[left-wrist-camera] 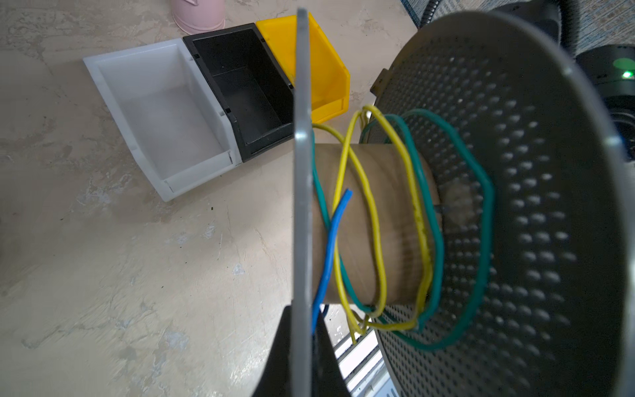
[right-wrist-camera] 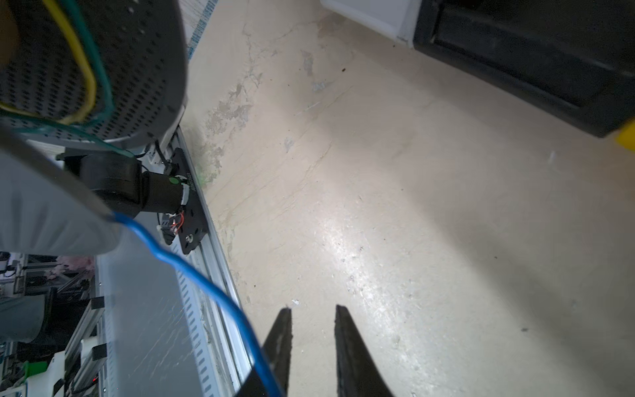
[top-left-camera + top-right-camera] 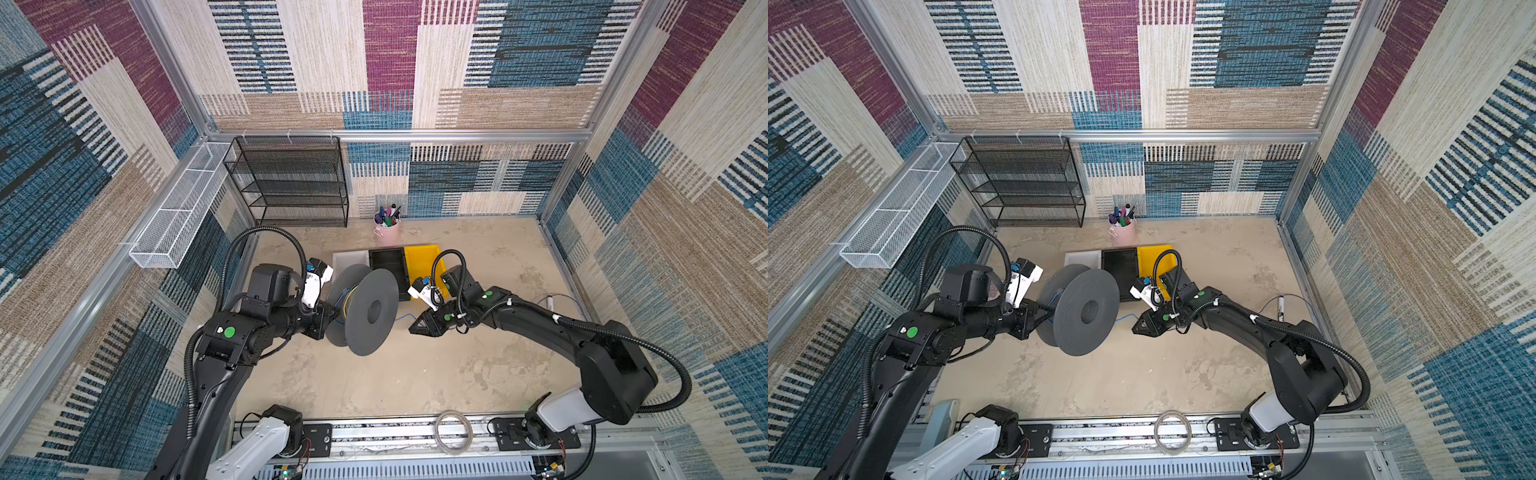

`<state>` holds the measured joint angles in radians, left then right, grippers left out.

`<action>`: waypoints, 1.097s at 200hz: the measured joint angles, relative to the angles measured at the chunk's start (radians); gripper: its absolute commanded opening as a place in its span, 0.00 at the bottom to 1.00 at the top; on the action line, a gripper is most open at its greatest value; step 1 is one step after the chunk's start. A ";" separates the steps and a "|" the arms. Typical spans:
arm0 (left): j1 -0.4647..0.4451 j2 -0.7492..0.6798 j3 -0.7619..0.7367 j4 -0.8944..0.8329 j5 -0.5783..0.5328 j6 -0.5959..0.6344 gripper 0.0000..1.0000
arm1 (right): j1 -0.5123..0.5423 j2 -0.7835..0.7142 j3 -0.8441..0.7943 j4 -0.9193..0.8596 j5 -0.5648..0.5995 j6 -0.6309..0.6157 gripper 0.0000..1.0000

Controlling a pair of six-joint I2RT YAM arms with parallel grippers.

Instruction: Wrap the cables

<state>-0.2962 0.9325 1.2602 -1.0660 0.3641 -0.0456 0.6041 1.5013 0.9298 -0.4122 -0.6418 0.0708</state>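
Note:
A grey perforated spool [image 3: 365, 311] [image 3: 1084, 311] is held up over mid-table. My left gripper [image 1: 304, 343] [image 3: 328, 318] is shut on the rim of its near flange [image 1: 302, 103]. Yellow cable [image 1: 374, 220] and green cable [image 1: 481, 192] loop loosely round the cardboard core [image 1: 395, 192]. A blue cable [image 1: 330, 247] lies on the core with its free end up. It runs from the spool to the right [image 3: 401, 319] [image 3: 1124, 319] [image 2: 192, 275]. My right gripper [image 2: 313, 309] [image 3: 413, 326] is open just right of the spool. The blue cable passes outside one finger; only floor shows between the jaws.
White bin [image 3: 349, 262], black bin [image 3: 388, 266] and yellow bin [image 3: 424, 257] sit side by side behind the spool. A pink cup of pens [image 3: 387, 232], a black mesh shelf [image 3: 291, 183] and a white mesh basket [image 3: 178, 216] stand further back. A clear tubing ring [image 3: 453, 432] rests on the front rail.

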 measured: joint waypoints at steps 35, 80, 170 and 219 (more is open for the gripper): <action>0.002 0.030 0.062 -0.023 -0.044 0.000 0.00 | -0.003 -0.006 -0.054 0.003 0.026 0.000 0.32; 0.002 0.066 0.136 -0.035 -0.043 0.000 0.00 | -0.003 -0.021 -0.120 0.003 0.066 0.000 0.32; 0.002 0.097 0.222 -0.099 -0.082 0.015 0.00 | -0.003 -0.074 -0.119 -0.015 0.037 -0.016 0.49; 0.002 0.122 0.252 -0.114 -0.097 0.015 0.00 | -0.003 -0.130 -0.136 -0.021 -0.082 -0.007 0.62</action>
<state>-0.2947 1.0550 1.5120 -1.1805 0.2672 -0.0307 0.6010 1.3716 0.7937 -0.4332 -0.7235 0.0635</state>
